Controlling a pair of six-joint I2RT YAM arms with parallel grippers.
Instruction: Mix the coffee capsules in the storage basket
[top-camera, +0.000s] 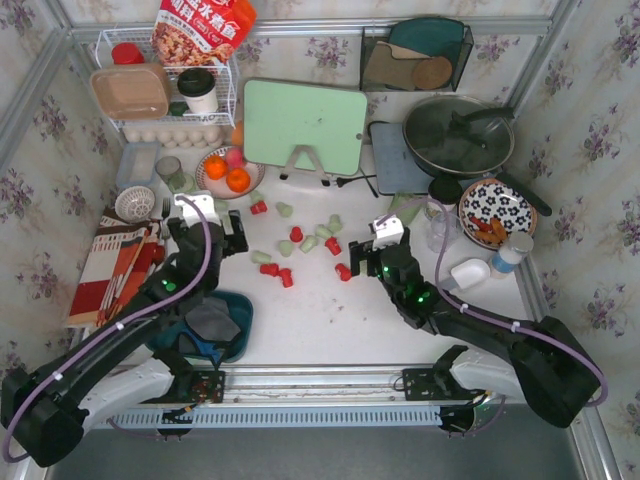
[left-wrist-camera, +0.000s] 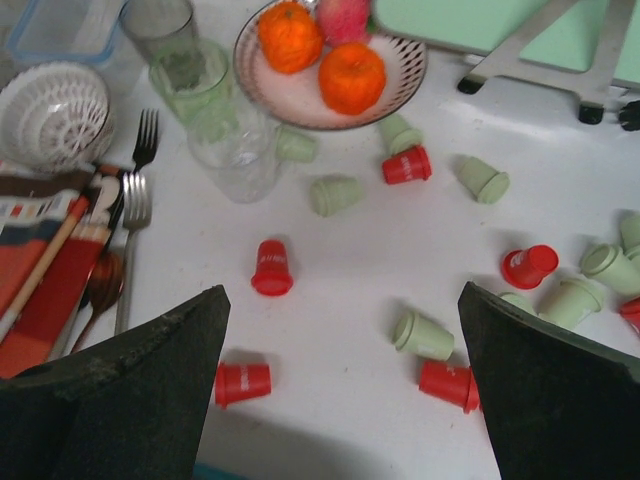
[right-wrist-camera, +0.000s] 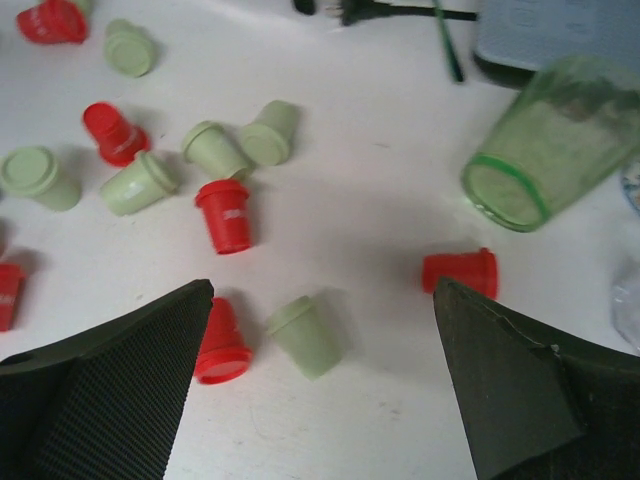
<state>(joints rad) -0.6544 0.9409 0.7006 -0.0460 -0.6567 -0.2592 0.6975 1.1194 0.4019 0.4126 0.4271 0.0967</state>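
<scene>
White tabletop, with floral-papered walls on three sides. Coffee capsules (top-camera: 333, 246): red and mint, strewn loose across mid-table between the two arms, most tipped on their sides. None is seen in the storage basket (top-camera: 238, 318), which is dark teal, sits at the near left edge and is largely hidden under the left arm.

Left gripper (left-wrist-camera: 340, 300): fingers spread wide, nothing held. Nearest item is a red capsule (left-wrist-camera: 243, 383) just inside the left finger, on its side, long axis running across the gap.

Right gripper (right-wrist-camera: 322, 290): fingers likewise wide, empty. A mint capsule (right-wrist-camera: 308, 335) lies tilted between them, another red one just beside the left finger.

Judged: the left arm is nearer the basket, which lies behind its fingers.

Obstacles: clear glass (left-wrist-camera: 235, 150), plate of oranges (left-wrist-camera: 400, 85) and forks (left-wrist-camera: 135, 200) on the left; green glass (right-wrist-camera: 545, 150) on its side to the right
</scene>
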